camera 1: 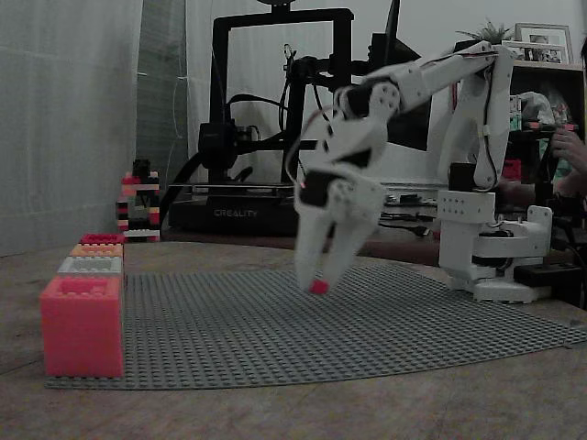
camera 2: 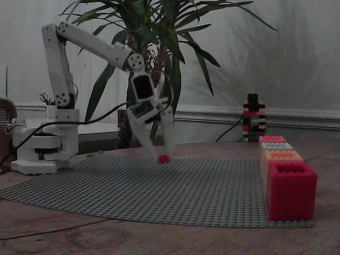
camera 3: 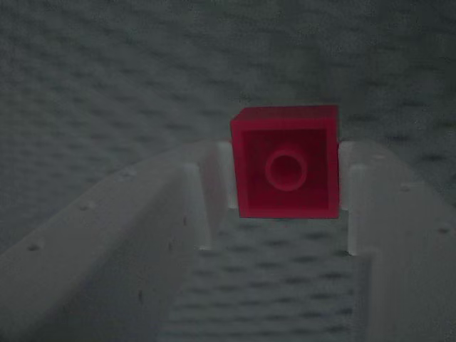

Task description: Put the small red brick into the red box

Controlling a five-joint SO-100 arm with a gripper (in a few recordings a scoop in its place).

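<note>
Two white fingers of the gripper (camera 3: 285,178) are pinched on the small red brick (camera 3: 286,162), one pressing each side face, so the brick sits squarely between the tips with one hollow round socket facing the wrist camera. In both fixed views the gripper (camera 1: 321,280) hangs point-down from the arm with the brick (camera 1: 319,287) at its very tip, clear of the grey studded baseplate (camera 1: 275,330) and not touching it. The brick (camera 2: 164,158) looks roughly cubic, with no long axis worth aligning.

Out from the fingertips, the baseplate spreads beneath on every side. The row of brick-built boxes stands well apart from the gripper along one edge of the plate: to its left in a fixed view (camera 1: 83,325), to its right in the other. The red box (camera 2: 291,191) is the end box of that row, nearest that camera, deep crimson with its studded rim open upward; behind it come an orange box (camera 2: 282,156) and a grey box (camera 2: 276,146), then another reddish one at the far end.

My judgement is that the grasp is done and the carry remains: the brick must travel sideways across the plate and sit above the red box's opening before release. The box's mouth is narrow, and the orange neighbour touches it, so sideways aim matters most.
</note>
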